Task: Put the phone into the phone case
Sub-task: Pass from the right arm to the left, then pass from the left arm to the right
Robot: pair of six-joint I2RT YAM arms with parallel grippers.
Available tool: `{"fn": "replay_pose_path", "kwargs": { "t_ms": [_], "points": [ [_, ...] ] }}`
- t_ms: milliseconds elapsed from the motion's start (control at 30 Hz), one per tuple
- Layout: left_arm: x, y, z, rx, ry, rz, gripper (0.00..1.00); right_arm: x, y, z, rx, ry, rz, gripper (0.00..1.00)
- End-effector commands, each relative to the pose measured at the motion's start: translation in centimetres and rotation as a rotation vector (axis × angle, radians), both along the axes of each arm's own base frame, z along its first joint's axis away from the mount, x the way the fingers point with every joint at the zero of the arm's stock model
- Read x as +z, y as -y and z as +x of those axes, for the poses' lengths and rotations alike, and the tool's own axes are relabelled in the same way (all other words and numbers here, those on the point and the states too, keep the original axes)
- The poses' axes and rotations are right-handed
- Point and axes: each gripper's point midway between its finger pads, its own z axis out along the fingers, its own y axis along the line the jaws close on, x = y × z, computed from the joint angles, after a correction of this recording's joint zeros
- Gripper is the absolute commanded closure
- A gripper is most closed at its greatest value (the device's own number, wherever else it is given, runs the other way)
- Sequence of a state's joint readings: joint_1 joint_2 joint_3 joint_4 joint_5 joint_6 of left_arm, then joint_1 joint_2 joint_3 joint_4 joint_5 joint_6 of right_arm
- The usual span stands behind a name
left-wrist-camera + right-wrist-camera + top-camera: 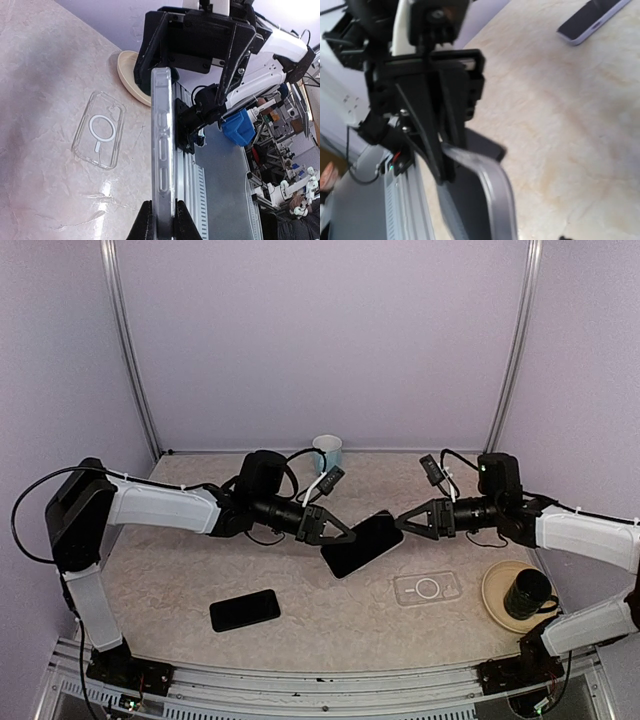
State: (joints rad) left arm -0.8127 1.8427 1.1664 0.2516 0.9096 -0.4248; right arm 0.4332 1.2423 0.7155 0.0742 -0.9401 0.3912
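A dark phone [365, 545] with a translucent grey rim hangs tilted over the middle of the table. My left gripper [340, 532] is shut on its left end. In the left wrist view both fingers pinch the phone's edge [162, 150] at the left gripper [160, 207]. My right gripper [402, 521] is at the phone's far end, with its fingers spread wide on either side of it [187, 80]. The right wrist view shows the phone [495, 200] close up and blurred. An empty clear phone case [427, 588] with a white ring lies flat on the table [98, 130].
A second black phone [245, 610] lies flat near the front left, also visible in the right wrist view [592, 17]. A tan plate [492, 592] holding a black mug [527, 593] sits at the right. A light blue cup [327, 452] stands at the back wall.
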Motion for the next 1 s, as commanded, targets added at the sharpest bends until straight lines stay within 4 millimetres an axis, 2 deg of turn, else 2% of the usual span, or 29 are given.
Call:
{"fn": "replay_pose_path", "kwargs": {
  "t_ms": [0, 233, 600, 967],
  "points": [
    [5.3, 0.0, 1.6, 0.096, 0.046, -0.157, 1.00, 0.2, 1.1, 1.4, -0.110, 0.012, -0.002, 0.32],
    [5.6, -0.9, 3.7, 0.267, -0.034, -0.216, 1.00, -0.3, 1.6, 2.1, -0.168, -0.006, 0.016, 0.29],
    [4.0, -2.3, 5.8, 0.505, -0.207, -0.302, 1.00, -0.9, 1.3, 2.4, -0.178, -0.063, 0.074, 0.28],
    [4.6, -2.6, 5.1, 0.547, -0.265, -0.391, 1.00, -1.4, 0.0, 2.7, -0.149, -0.123, 0.143, 0.30]
  ]
}}
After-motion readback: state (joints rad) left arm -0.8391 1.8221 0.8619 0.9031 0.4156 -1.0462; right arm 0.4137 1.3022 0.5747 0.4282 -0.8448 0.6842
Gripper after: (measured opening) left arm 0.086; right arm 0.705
